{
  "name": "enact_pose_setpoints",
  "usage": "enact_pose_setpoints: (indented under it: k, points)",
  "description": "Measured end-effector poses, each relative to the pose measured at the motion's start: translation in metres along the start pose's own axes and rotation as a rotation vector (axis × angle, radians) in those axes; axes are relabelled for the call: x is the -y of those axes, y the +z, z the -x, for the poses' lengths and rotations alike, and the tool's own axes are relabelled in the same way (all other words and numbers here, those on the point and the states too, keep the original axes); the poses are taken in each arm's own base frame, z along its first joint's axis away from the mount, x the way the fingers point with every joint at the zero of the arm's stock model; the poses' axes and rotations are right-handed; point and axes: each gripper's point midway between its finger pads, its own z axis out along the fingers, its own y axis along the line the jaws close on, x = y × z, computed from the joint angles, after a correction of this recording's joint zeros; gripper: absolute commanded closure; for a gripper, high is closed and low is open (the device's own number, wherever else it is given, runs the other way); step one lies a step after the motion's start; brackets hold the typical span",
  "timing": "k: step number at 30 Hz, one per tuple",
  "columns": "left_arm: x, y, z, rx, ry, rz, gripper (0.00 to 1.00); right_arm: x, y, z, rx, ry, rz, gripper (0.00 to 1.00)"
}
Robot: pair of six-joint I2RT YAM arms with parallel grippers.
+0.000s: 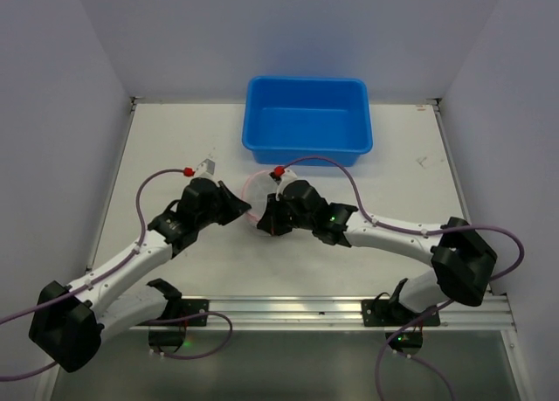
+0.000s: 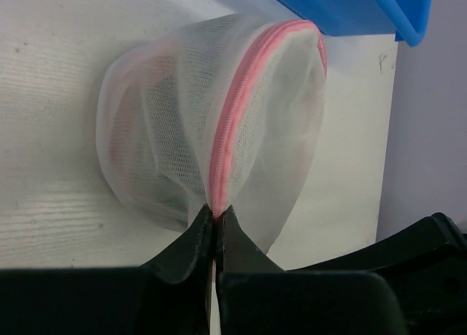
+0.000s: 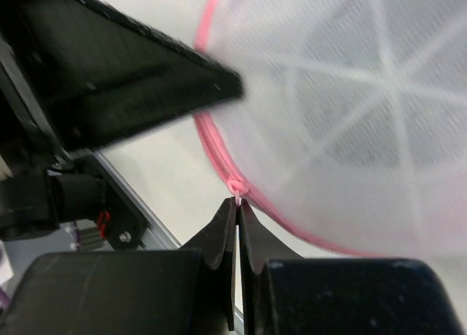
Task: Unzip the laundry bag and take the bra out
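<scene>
The drum-shaped, translucent mesh laundry bag (image 2: 168, 116) is clamped at its pink seam by the left end effector (image 2: 217, 220), and its zipper pull (image 3: 236, 189) by the right end effector (image 3: 238, 211).

The laundry bag (image 1: 258, 192) just before the tub (image 1: 306, 121)

- The white table (image 1: 166, 130) fills the middle of the top view, with walls on three sides.
- A blue plastic tub (image 1: 307, 120) sits at upper centre, by the far edge.
- The laundry bag (image 1: 256, 191), white mesh with pink trim, is held up by both grippers just below the tub.
- A small grey piece (image 1: 207, 166) left of the bag is part of the left arm.
- A metal rail (image 1: 288, 312) runs along the lower edge.
</scene>
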Motion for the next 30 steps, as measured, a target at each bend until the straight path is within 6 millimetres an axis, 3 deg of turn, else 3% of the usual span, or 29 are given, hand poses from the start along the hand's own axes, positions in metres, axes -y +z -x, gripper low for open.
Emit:
enact_pose_setpoints:
  k: [9, 13, 16, 17, 19, 20, 22, 23, 24, 30]
  points:
    - [-0.010, 0.000, 0.009, 0.013, 0.026, 0.022, 1.00, 0.058, -0.049, -0.022, 0.012, -0.091, -0.139, 1.00]
    - [-0.011, 0.013, 0.005, -0.062, 0.111, 0.029, 0.97, 0.061, -0.057, -0.022, 0.010, -0.135, -0.136, 1.00]
    - [0.002, 0.032, 0.011, -0.115, 0.193, 0.016, 0.85, 0.058, -0.056, -0.028, -0.020, -0.148, -0.116, 1.00]
    - [0.007, 0.038, 0.014, -0.124, 0.218, 0.007, 0.74, 0.057, -0.053, -0.030, -0.033, -0.145, -0.109, 1.00]
    - [0.019, 0.047, 0.022, -0.126, 0.250, -0.014, 0.64, 0.053, -0.046, -0.033, -0.063, -0.135, -0.090, 1.00]
    - [0.025, 0.051, 0.027, -0.122, 0.262, -0.025, 0.47, 0.049, -0.041, -0.034, -0.072, -0.125, -0.078, 1.00]
    - [0.035, 0.055, 0.036, -0.108, 0.273, -0.043, 0.25, 0.040, -0.030, -0.030, -0.077, -0.102, -0.053, 1.00]
    - [0.039, 0.055, 0.039, -0.099, 0.272, -0.051, 0.08, 0.038, -0.026, -0.028, -0.076, -0.089, -0.048, 1.00]
    - [0.041, 0.054, 0.042, -0.090, 0.271, -0.057, 0.02, 0.033, -0.020, -0.024, -0.069, -0.076, -0.037, 1.00]
    - [0.037, 0.032, 0.050, -0.020, 0.236, -0.032, 0.01, 0.015, 0.000, -0.004, -0.031, -0.023, 0.001, 1.00]
